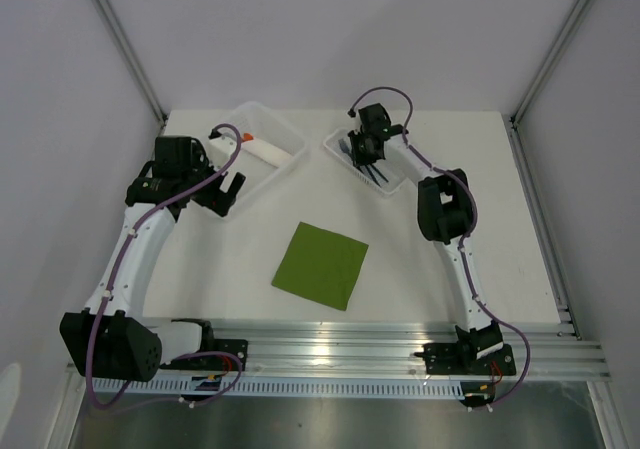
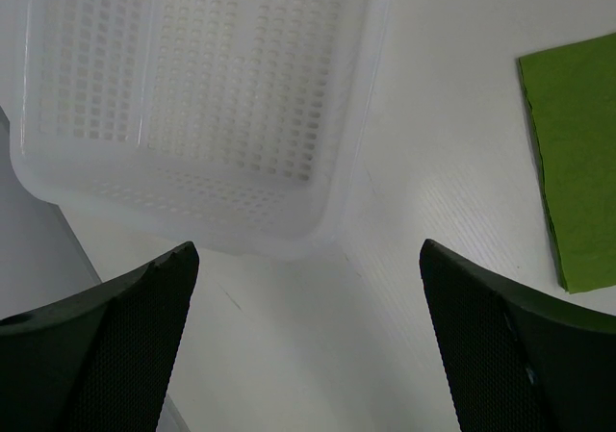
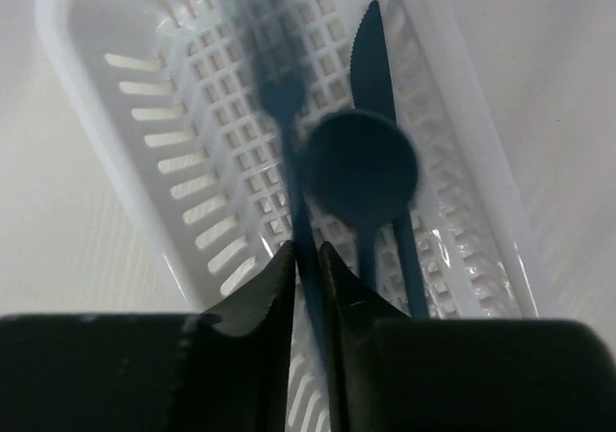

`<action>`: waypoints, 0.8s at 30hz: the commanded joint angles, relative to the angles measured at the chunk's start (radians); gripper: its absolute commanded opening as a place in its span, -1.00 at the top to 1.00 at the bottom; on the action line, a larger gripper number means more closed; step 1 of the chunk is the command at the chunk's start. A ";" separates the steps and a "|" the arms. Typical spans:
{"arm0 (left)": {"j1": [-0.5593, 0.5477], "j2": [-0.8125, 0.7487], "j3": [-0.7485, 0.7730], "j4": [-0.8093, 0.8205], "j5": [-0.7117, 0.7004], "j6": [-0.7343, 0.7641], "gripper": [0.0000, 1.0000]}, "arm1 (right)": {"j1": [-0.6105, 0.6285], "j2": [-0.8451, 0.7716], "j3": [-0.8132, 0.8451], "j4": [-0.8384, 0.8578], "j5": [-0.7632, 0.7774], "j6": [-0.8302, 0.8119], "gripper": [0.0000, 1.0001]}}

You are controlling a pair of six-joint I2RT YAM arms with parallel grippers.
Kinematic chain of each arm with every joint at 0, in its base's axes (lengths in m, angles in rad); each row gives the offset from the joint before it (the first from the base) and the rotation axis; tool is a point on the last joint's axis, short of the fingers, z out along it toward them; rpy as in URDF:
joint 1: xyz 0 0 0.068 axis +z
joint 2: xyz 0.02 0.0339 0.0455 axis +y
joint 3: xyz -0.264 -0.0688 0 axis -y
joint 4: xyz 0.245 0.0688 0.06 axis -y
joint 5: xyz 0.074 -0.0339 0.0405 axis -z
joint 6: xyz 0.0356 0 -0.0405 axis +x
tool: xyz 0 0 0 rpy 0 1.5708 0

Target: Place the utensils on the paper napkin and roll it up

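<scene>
The olive-green paper napkin (image 1: pixel 320 265) (image 2: pixel 577 163) lies flat on the white table between the arms. Dark blue utensils (image 1: pixel 378 174) rest in a white slotted basket (image 3: pixel 144 66) at the back right. In the right wrist view I see a fork (image 3: pixel 281 95), a spoon (image 3: pixel 363 167) and a knife (image 3: pixel 371 57). My right gripper (image 3: pixel 306 247) (image 1: pixel 362 149) reaches into that basket, shut on the fork's thin handle. My left gripper (image 2: pixel 308 249) (image 1: pixel 228 191) hangs wide open over bare table, at the near corner of another basket, holding nothing.
A larger white perforated basket (image 2: pixel 192 86) (image 1: pixel 275 127) stands at the back left with a white paper roll with an orange tip (image 1: pixel 255 149) inside. Grey walls enclose the table on three sides. An aluminium rail (image 1: pixel 340 354) runs along the near edge.
</scene>
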State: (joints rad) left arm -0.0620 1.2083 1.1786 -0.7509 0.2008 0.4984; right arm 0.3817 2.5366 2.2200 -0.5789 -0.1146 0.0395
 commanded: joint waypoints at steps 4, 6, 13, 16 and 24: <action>-0.006 -0.021 0.030 -0.008 -0.011 0.006 -0.99 | 0.011 0.011 -0.036 -0.078 0.125 -0.035 0.83; -0.006 -0.024 0.030 -0.008 -0.012 0.009 -0.99 | 0.013 -0.007 -0.037 -0.070 0.087 -0.033 0.87; -0.006 -0.029 0.032 -0.010 -0.011 0.005 -0.99 | -0.003 -0.082 -0.030 -0.024 0.013 -0.007 1.00; -0.006 -0.033 0.029 -0.013 -0.008 0.003 -0.99 | -0.015 -0.113 -0.020 0.000 0.010 0.003 1.00; -0.006 -0.042 0.026 -0.002 0.008 -0.021 -0.99 | -0.017 -0.191 -0.017 0.040 0.023 0.025 1.00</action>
State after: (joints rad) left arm -0.0628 1.1954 1.1782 -0.7654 0.1902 0.4957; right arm 0.3595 2.4523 2.1918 -0.5720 -0.0944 0.0444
